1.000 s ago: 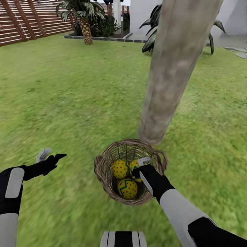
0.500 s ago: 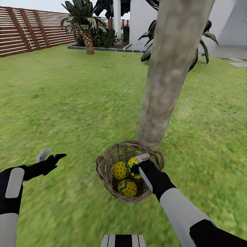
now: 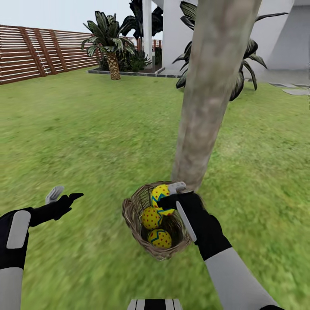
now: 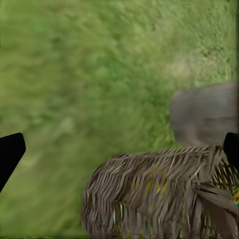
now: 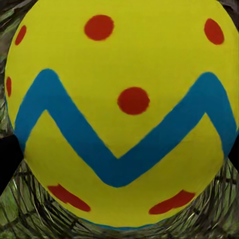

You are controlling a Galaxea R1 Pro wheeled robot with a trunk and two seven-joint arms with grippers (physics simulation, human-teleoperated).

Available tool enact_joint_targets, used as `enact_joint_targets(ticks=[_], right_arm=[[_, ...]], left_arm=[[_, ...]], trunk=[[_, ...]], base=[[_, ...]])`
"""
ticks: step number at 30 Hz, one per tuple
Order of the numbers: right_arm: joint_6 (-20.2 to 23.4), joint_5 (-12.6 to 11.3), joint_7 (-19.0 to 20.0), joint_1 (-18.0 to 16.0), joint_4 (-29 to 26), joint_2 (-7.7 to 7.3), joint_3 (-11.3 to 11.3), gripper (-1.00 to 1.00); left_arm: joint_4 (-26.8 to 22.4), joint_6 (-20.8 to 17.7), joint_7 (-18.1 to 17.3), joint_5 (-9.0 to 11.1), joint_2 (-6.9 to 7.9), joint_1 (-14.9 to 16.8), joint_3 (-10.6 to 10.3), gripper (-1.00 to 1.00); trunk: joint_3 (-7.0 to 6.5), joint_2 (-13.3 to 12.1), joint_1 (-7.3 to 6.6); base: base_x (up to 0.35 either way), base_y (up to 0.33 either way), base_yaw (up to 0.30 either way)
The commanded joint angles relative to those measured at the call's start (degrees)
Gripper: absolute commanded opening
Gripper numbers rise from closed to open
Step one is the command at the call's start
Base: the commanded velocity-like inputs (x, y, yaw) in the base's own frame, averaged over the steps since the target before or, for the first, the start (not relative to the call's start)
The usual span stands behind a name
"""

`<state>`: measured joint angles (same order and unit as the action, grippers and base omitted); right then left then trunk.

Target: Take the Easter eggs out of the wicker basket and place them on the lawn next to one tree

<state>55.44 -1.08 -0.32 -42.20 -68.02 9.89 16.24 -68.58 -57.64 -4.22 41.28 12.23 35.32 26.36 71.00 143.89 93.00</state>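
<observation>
My right gripper clamps one egg above the wicker basket; two eggs lie inside. Basket sits at the tree base. Left gripper spread, empty, well apart.

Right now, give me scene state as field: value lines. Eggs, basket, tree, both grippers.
held egg: one Easter egg in the right gripper, at the basket's rim level
eggs in basket: two
wicker basket: on the lawn, at the foot of the tree
tree: trunk right behind the basket
right gripper: shut on the egg; the egg is close up in the right wrist view
left gripper: open, holding nothing, over grass off to the basket's left
eggs placed by tree: none yet
</observation>
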Motion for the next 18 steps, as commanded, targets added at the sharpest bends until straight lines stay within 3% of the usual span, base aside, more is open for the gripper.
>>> enact_joint_targets(ticks=[1, 5, 9, 11, 14, 17, 18], right_arm=[[0.27, -0.06, -0.03, 1.0, -1.72, -0.04, 0.02, -1.0], [2.21, 0.01, -0.03, 4.03, -7.7, -0.19, 0.02, -1.0], [2.42, -0.05, 0.68, 5.46, -10.49, -2.18, 0.02, -1.0], [2.37, 0.0, 3.87, 5.91, -11.72, -3.08, -0.02, -1.0], [2.08, -0.06, 13.42, 6.05, -12.03, -5.55, -1.3, -1.0], [1.96, -0.01, 26.78, 6.08, -12.2, -7.38, -9.49, -1.0], [1.96, 0.01, 30.01, 6.06, -12.25, -7.91, -10.8, -1.0]], left_arm=[[0.0, -0.28, -0.44, -0.41, -0.01, 0.04, 0.1, 1.0], [-0.01, -0.04, -0.44, -0.48, -0.01, 0.01, 0.09, 1.0], [0.02, 0.15, -0.44, -0.49, -0.01, 0.01, 0.09, 1.0], [0.05, 0.21, -0.44, -0.49, -0.01, 0.01, 0.09, 1.0], [0.1, 0.25, -0.44, -0.49, -0.01, 0.01, 0.09, 1.0], [0.13, 0.29, -0.37, -0.49, -0.03, 0.01, 0.09, 1.0], [0.47, 0.31, -0.41, -0.54, -0.02, 0.01, 0.07, 1.0]], trunk=[[-0.18, 0.0, -0.06], [-1.07, -0.05, -0.17], [-1.96, -0.11, -0.27], [-2.4, -0.13, -0.32], [-3.06, -0.17, -0.4], [-3.73, -0.21, -0.47], [-3.95, -0.23, -0.5]], base=[[-0.314, 0.0, 0.0], [-0.164, 0.0, 0.0], [-0.011, 0.0, 0.0], [0.0, 0.0, 0.0], [0.0, 0.0, 0.0], [0.0, 0.0, 0.0], [0.0, 0.0, 0.0]])
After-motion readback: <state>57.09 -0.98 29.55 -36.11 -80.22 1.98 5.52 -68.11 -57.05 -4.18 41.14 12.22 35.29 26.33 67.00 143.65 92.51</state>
